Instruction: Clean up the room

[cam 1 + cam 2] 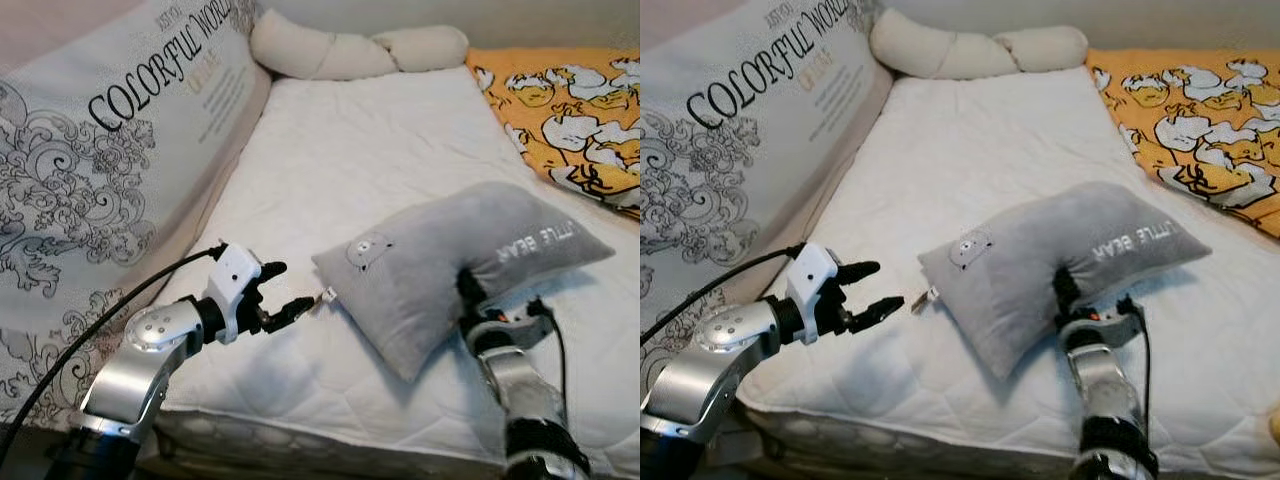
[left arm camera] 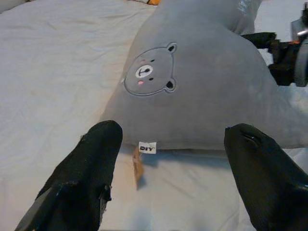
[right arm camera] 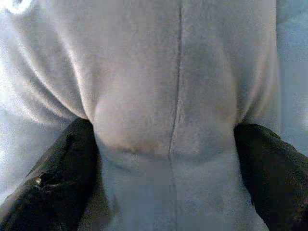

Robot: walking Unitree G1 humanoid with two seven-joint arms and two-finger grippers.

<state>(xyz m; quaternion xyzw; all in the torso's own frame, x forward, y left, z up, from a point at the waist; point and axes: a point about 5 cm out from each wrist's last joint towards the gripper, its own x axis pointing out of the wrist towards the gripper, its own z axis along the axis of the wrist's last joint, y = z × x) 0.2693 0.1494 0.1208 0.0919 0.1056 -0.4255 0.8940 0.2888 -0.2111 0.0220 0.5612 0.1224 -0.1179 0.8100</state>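
Left eye view: left gripper hovers over the bed near its front edge, fingers spread, aimed at the tagged corner of the grey pillow, not touching. Pillow lies mid-bed, bear patch up. Right gripper has its fingers pinching the pillow's near edge; fabric bunches between them. Looks soft, light, floppy, so it will sag from a single grip. Best second hold: the left corner seam, not the flat face.
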